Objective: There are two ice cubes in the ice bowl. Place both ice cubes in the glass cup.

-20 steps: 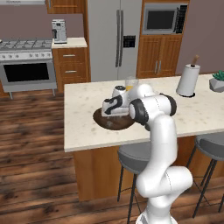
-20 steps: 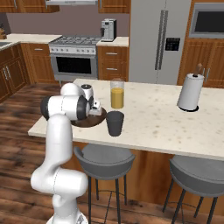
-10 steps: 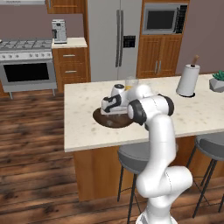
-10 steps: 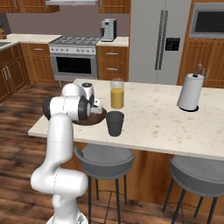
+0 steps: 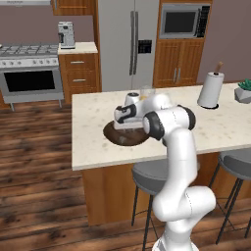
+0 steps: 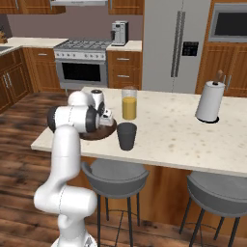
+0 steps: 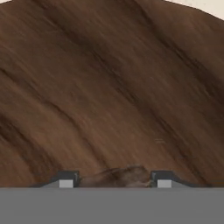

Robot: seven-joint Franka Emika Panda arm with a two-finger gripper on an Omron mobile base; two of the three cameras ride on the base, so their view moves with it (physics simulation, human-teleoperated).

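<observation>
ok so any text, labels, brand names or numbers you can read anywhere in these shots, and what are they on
No readable text in any view.
Fridge: the dark panel on its door is too small and blurred to read.
Microwave: no legible markings.
Coffee machine: no legible brand.
Paper towel roll, glass of orange liquid, dark cup and wooden bowl: plain, no labels.

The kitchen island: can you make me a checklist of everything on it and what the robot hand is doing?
Surface: pale stone island counter.
Job's things: wooden ice bowl near the counter's front edge; glass cup of orange liquid beside it; ice cubes not clearly made out.
Clutter: dark cup, paper towel roll, potted plant.
Grippers: gripper low inside the bowl, jaws apart.
Cables: nothing seen.
Surroundings: stove, fridge, microwave, two stools.
</observation>
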